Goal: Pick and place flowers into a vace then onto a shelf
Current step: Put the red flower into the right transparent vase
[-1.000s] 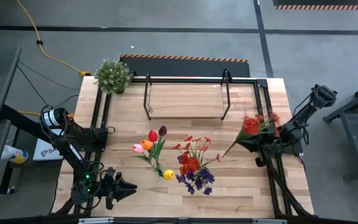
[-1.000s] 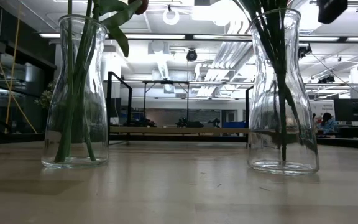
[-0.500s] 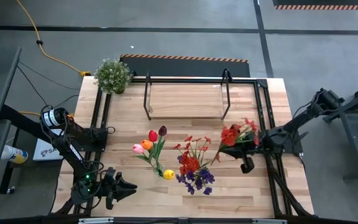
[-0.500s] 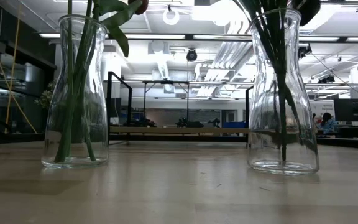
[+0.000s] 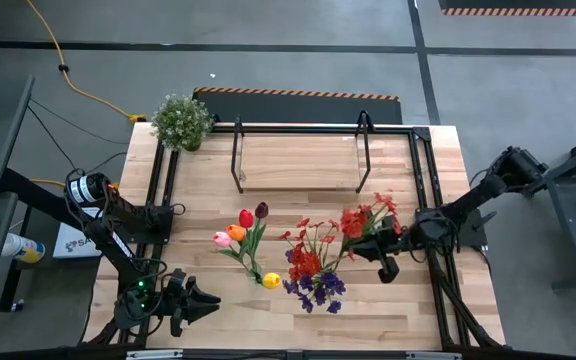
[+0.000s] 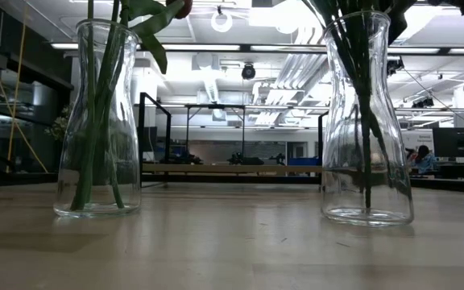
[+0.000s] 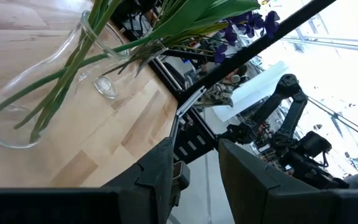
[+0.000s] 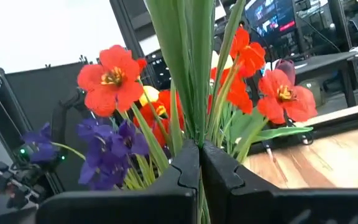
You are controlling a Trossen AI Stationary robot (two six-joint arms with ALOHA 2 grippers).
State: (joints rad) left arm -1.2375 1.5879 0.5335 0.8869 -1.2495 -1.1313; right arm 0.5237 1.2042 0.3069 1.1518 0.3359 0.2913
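Two glass vases (image 6: 98, 121) with green stems (image 6: 95, 105), tabletop (image 6: 232, 250).

Red-orange spray (image 5: 366, 218) on green stems, purple blooms (image 5: 316, 288), yellow tulip (image 5: 271, 280), pale-wood shelf (image 5: 298, 160)

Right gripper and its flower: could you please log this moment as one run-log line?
right gripper: shut on red flower spray, beside right vase | left gripper: idle at near-left table edge | shelf: bare

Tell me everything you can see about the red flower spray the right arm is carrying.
The red flower spray has several orange-red open blossoms with yellowish centres on long green stems and blade-like leaves, artificial-looking. The right gripper is shut on its stems, holding it in the air just right of the vase with red and purple flowers.
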